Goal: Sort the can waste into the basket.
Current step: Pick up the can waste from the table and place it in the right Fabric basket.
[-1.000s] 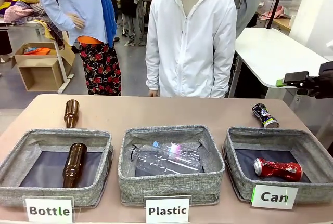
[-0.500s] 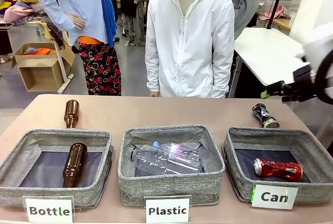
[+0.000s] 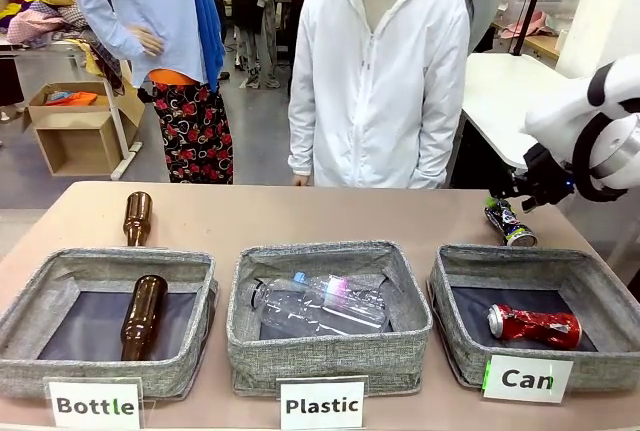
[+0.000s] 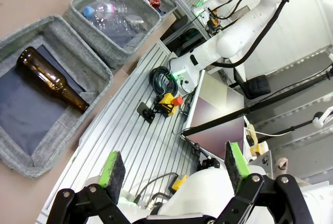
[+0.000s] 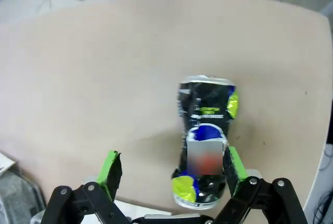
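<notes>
The black can (image 5: 204, 141) lay on the counter (image 5: 104, 78) just behind the "Can" basket (image 3: 460, 261), off-centre by one pad of the right gripper's (image 5: 171, 174) spread fingers, so centring before closing seemed wise.

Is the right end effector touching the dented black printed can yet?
Cannot tell. In the right wrist view the open right end effector has one pad beside the dented black printed can, which lies on the table, but no gap or contact shows plainly.
</notes>
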You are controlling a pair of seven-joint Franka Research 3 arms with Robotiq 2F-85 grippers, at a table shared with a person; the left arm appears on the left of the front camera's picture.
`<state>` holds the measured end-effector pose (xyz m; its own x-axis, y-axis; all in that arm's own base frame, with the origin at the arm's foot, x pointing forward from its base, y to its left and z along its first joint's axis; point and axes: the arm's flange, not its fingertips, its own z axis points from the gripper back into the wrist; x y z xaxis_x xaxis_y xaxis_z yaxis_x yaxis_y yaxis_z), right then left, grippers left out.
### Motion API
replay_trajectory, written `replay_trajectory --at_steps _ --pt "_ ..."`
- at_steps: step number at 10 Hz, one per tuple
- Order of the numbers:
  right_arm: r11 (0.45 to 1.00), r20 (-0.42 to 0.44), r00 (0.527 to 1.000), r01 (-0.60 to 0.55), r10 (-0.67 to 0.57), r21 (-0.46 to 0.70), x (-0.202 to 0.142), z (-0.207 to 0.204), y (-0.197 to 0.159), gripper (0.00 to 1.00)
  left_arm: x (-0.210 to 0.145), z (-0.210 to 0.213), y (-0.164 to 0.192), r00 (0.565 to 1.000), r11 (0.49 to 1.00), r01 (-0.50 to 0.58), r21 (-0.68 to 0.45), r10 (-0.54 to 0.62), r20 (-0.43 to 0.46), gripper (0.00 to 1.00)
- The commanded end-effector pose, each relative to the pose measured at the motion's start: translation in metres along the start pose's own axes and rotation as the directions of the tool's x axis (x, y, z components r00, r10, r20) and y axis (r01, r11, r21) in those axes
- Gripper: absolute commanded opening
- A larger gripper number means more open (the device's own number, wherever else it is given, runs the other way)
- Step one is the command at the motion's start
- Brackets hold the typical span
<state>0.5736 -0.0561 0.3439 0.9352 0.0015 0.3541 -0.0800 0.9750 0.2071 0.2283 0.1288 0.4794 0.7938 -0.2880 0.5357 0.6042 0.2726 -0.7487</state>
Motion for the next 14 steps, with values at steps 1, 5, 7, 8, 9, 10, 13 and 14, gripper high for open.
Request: replay_trajectory --at_steps 1,5,7,8,9,10,13,14 --pt "0.999 -0.087 0.996 0.025 -0.029 -0.044 0.029 -0.001 0.0 1.0 0.0 0.002 -0.002 1.0 1.0 -0.005 -0.006 0.005 0.004 1.0" --pt "0.995 -0.187 0.981 0.039 -0.056 -0.089 0.048 -0.038 -0.01 1.0 0.0 0.002 -0.002 1.0 1.0 -0.005 -0.006 0.005 0.004 1.0" --pt "0.991 -0.207 0.975 0.054 -0.079 -0.122 0.049 -0.046 -0.012 1.0 0.0 0.002 -0.002 1.0 1.0 -0.005 -0.006 0.005 0.004 1.0" --pt "0.991 -0.214 0.974 0.05 -0.077 -0.125 0.048 -0.048 -0.011 1.0 0.0 0.002 -0.002 1.0 1.0 -0.005 -0.006 0.005 0.004 1.0" --pt "0.99 -0.225 0.971 0.054 -0.083 -0.133 0.048 -0.049 -0.012 1.0 0.0 0.002 -0.002 1.0 1.0 -0.005 -0.006 0.005 0.004 1.0" --pt "0.989 -0.229 0.97 0.051 -0.082 -0.138 0.048 -0.048 -0.012 1.0 0.0 0.002 -0.002 1.0 1.0 -0.005 -0.006 0.005 0.004 1.0" --pt "0.985 -0.257 0.962 0.054 -0.095 -0.163 0.047 -0.055 -0.011 0.0 0.0 0.002 -0.002 1.0 1.0 -0.005 -0.006 0.005 0.004 1.0" --pt "0.984 -0.26 0.961 0.054 -0.098 -0.17 0.046 -0.055 -0.012 0.35 0.0 0.002 -0.002 1.0 1.0 -0.005 -0.006 0.005 0.004 1.0"
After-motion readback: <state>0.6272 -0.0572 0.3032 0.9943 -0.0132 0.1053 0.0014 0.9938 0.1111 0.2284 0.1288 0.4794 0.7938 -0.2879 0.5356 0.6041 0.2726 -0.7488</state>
